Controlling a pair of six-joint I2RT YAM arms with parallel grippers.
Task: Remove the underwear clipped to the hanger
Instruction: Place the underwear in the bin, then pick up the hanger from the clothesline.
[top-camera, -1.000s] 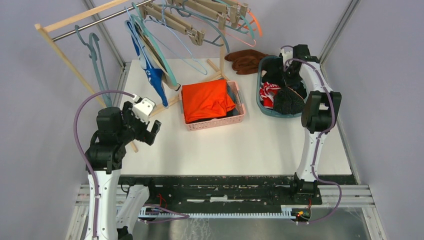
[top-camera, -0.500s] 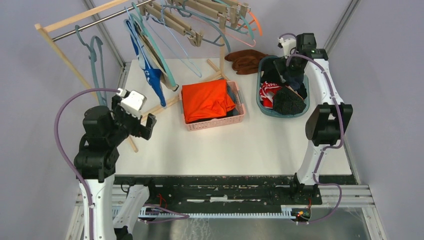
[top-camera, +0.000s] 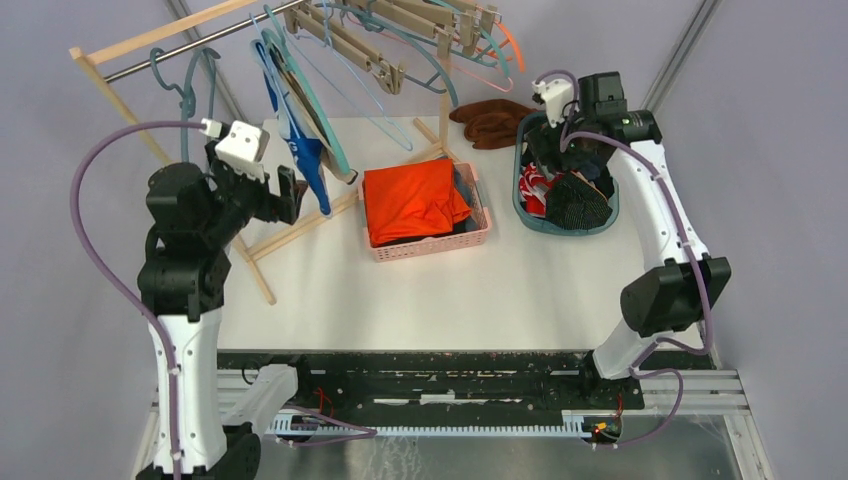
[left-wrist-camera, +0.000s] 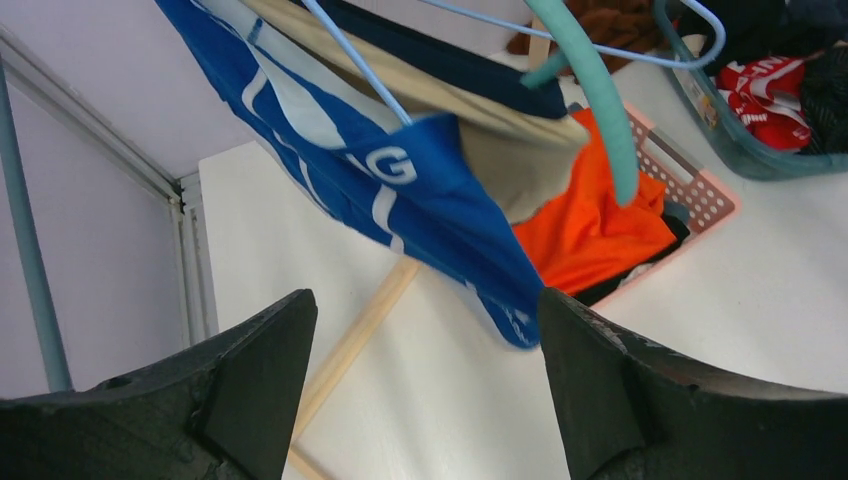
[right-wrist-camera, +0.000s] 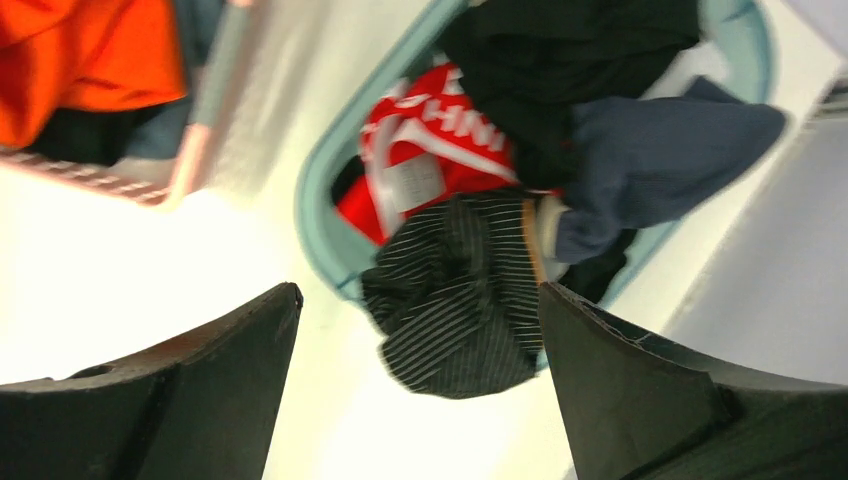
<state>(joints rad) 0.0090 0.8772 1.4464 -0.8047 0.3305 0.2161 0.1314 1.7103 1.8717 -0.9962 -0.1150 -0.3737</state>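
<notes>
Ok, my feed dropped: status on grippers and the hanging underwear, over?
Left gripper open, empty, facing the blue underwear. Right gripper open above the teal basket. Underwear hanging, not yet removed. Teal hanger crosses beside it.

Three briefs hang close together, all tilted. The blue brief (left-wrist-camera: 400, 190) is royal blue with white letters, and its lower corner points down above the table. The beige brief (left-wrist-camera: 520, 160) hangs just behind it and touches it. The navy brief (left-wrist-camera: 450, 65) is behind that. A teal hanger (left-wrist-camera: 608, 130) curves down beside them.
</notes>
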